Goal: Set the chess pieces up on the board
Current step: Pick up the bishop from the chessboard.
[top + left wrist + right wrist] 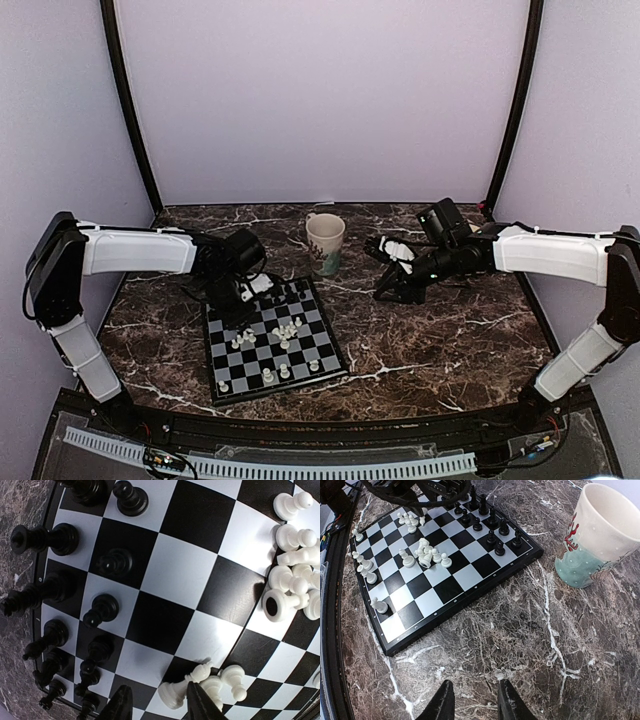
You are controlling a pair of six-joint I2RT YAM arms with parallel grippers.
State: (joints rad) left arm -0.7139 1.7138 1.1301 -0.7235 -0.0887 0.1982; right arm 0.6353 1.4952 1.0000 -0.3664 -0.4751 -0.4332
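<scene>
Your left gripper (157, 706) straddled a toppled white piece (172, 694) at 6 o'clock, part-open; right gripper (472, 702) sat narrow, empty. Looked light, slick: pinch its waist.

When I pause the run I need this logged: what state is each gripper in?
Left gripper: open, holding nothing, low over fallen white chess pieces.
Right gripper: open, empty, above the marble tabletop.
</scene>
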